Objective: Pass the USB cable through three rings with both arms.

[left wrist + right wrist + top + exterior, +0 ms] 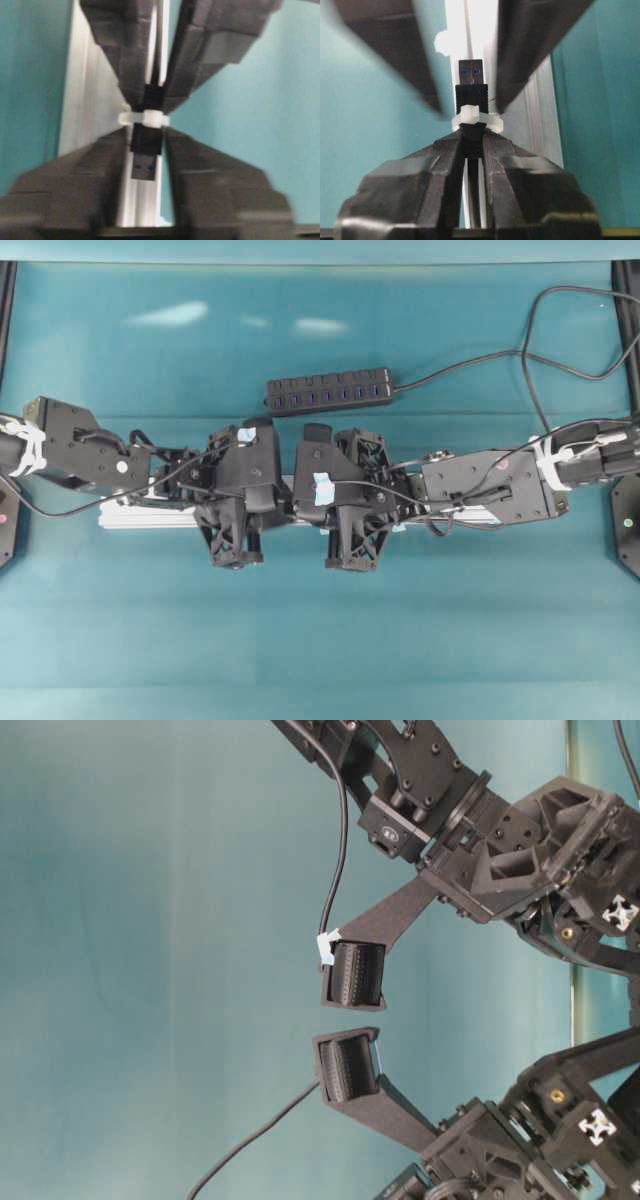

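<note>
The right fingers [472, 145] pinch the USB cable [471, 100] just behind a ring [472, 117]; its plug pokes through. The left fingers [120, 150], nearly touching the plug, should clamp it squarely before the right ones let go.

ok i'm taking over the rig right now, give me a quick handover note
Right gripper: shut on the USB cable just behind the plug, which pokes through a ring on the rail.
Left gripper: jaws either side of the plug's far side, closing in; a firm grip is not clear.
Hub lies behind the arms on the table.
Done: plug is through this ring; which of the three it is cannot be told.
Left: left takes the plug, right lets go, pull through, thread any remaining rings.
</note>
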Controlling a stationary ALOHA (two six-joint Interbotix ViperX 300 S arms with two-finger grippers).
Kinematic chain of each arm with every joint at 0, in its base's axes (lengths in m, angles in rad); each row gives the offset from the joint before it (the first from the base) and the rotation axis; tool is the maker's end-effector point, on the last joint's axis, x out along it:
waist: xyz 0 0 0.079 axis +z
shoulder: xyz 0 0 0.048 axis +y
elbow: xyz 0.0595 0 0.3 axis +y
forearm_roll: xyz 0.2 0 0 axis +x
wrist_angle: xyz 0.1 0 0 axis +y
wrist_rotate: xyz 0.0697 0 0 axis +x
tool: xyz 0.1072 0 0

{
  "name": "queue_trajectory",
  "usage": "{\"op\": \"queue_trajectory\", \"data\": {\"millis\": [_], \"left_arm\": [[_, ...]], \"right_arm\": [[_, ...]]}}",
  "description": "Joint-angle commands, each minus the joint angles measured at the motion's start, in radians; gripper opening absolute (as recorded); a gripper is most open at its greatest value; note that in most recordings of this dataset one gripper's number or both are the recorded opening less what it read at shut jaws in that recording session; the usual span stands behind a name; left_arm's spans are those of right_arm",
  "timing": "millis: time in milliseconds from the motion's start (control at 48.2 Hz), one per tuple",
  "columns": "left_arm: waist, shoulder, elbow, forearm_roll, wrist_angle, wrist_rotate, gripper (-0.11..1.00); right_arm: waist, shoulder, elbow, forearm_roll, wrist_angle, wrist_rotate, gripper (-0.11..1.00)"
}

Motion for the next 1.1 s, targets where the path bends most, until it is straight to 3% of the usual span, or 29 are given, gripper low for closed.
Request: {"op": "queue_trajectory", "data": {"millis": [0, 436, 581, 706, 976, 1079], "left_arm": [[0.0, -0.011, -0.012, 0.003, -0.008, -0.003, 0.22], [-0.002, -0.015, 0.002, 0.003, -0.002, -0.003, 0.22], [-0.002, -0.017, 0.003, 0.003, 0.002, -0.003, 0.22], [-0.003, -0.02, 0.006, 0.003, 0.02, -0.003, 0.22], [-0.006, -0.046, 0.023, 0.002, 0.038, -0.003, 0.22], [-0.008, -0.061, 0.032, 0.003, 0.049, -0.005, 0.22]], "right_arm": [[0.008, -0.023, -0.011, 0.002, -0.018, 0.014, -0.07], [0.017, -0.023, -0.009, 0.002, 0.011, 0.012, -0.06], [0.023, -0.025, -0.011, 0.002, 0.035, 0.012, -0.01], [0.023, -0.025, -0.011, 0.003, 0.054, 0.014, 0.17], [0.018, -0.037, -0.009, 0.002, 0.097, 0.012, 0.89], [0.014, -0.041, -0.009, 0.0, 0.097, 0.012, 0.88]]}}
